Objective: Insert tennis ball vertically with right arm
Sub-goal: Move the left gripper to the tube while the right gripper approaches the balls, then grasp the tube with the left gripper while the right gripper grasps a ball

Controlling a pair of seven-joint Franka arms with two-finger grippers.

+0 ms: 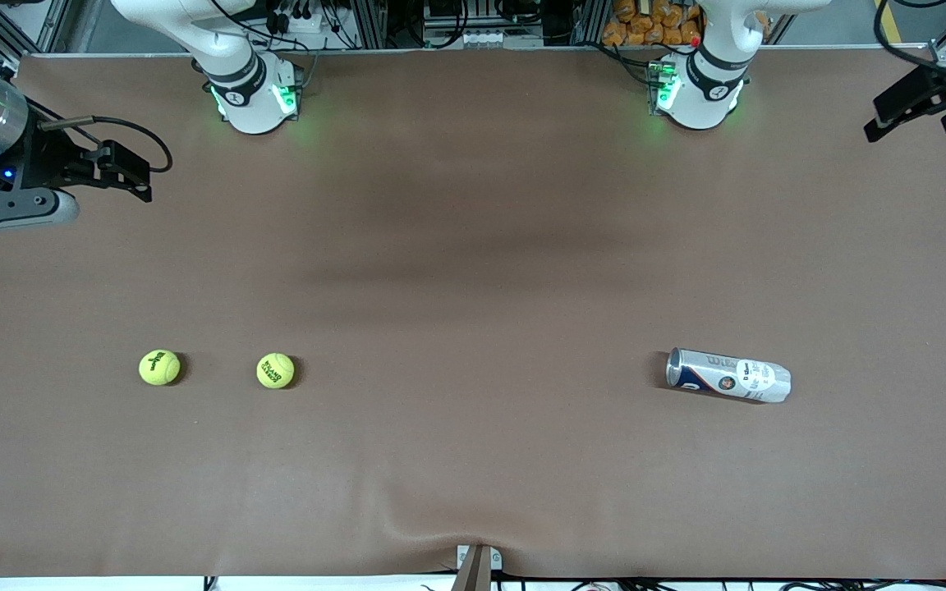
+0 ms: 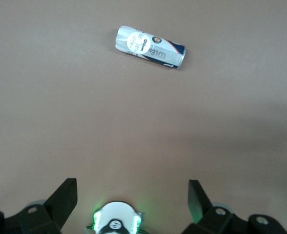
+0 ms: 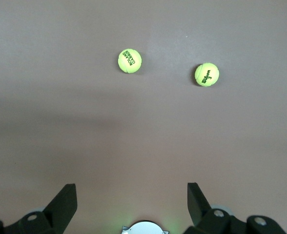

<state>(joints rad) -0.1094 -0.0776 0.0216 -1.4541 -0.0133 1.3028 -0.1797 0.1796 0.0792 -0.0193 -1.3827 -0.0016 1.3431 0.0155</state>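
Two balls, one (image 1: 275, 370) and another (image 1: 159, 367), are lying side by side toward the right arm's end of the table. The can (image 1: 728, 375) is lying on its side, well apart, its long axis running 3 to 9 o'clock across the table, mouth toward the balls. The right gripper (image 1: 132, 168) is hanging high at 11 o'clock from the balls, fingers apart; the left gripper (image 1: 916, 107) is moving, also spread.

2 tennis balls (image 1: 160, 367) (image 1: 275, 370), both yellow-green with black lettering. Can (image 1: 728, 375) silver, carrying a white round label and dark blue and red markings. Table (image 1: 473, 246) covered in plain brown; the arm bases show green lights.
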